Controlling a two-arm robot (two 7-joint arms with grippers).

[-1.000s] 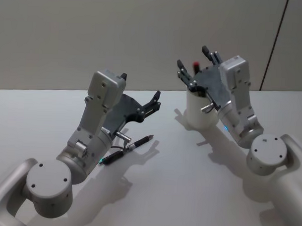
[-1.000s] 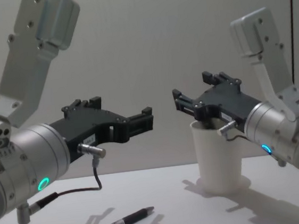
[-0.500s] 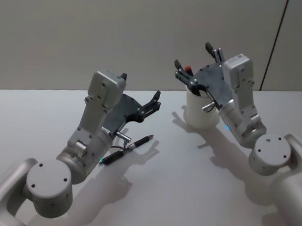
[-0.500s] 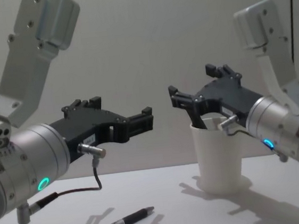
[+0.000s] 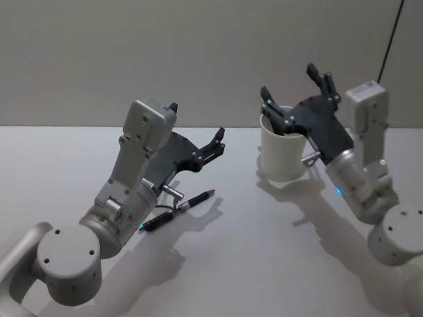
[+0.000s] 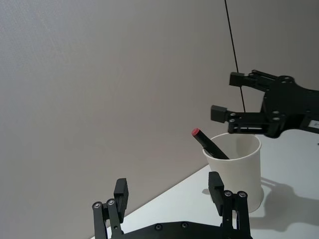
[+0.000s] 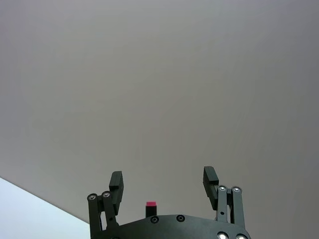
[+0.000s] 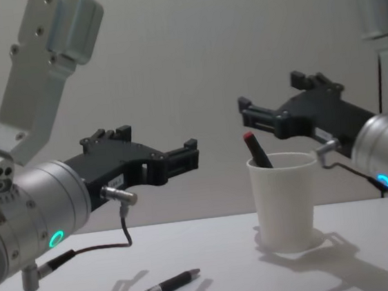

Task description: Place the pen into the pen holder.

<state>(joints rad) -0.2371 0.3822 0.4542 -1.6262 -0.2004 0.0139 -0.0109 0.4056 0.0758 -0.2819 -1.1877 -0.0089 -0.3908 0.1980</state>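
Broadly, the job looks done for one pen and open for another. On the pale table point(image 5: 263, 258) the left arm hangs low at the robot's left. Its left pincer point(image 6: 167, 186) is spread apart and holds nothing, poised above the table and pointed toward the cup; it reads as idle. The right arm reaches in from the robot's right, and the right pincer point(image 7: 163, 180) is likewise apart and empty. It sits just above the rim of the pen holder point(image 8: 286, 198), seemingly a little behind it, though depth is hard to judge from these angles. The holder stands upright on the table toward the far right. Inside it a red-capped pen point(image 8: 256, 151) leans against the wall with its cap end poking above the rim. Neither pincer touches it, so I judge that placement complete. A second, black pen point(image 5: 178, 209) lies flat on the table under the left arm, well apart from the holder. If the task covers it, a pickup and a drop remain.
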